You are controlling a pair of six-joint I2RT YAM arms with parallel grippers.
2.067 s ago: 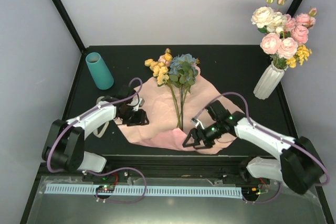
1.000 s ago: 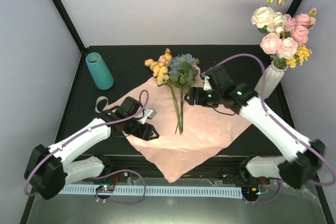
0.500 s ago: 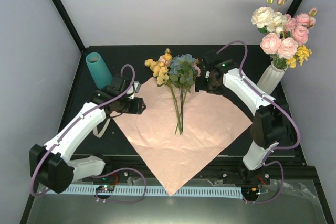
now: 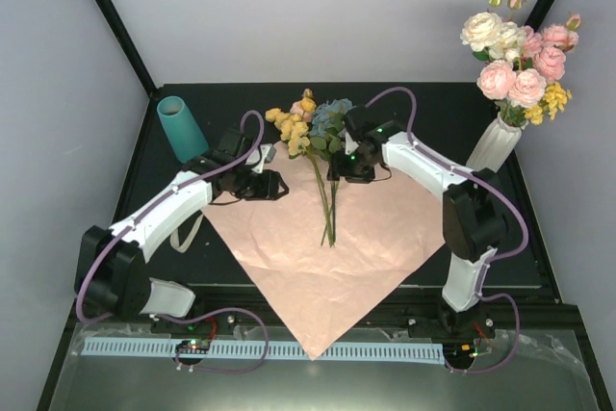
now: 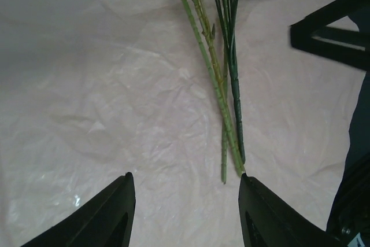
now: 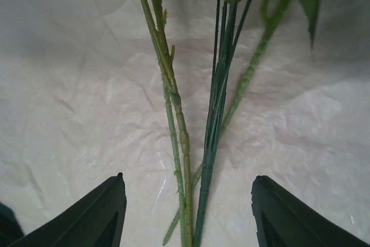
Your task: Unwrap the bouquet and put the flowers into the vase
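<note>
Paper (image 5: 87, 114) lies flat, flower stems (image 6: 217, 114) exposed; right tool (image 6: 188, 176) wide, straddling them for a grab; left tool (image 5: 185, 176) wide, empty.

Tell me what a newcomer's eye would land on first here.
The pink paper lies spread open like a diamond in the middle of the table, with the flowers lying loose on it, heads toward the far edge. The left tool and the right tool are both open beside the green stems, the right one straddling them. The teal vase stands at far left, and a white ribbed vase of big roses stands at far right.
</note>
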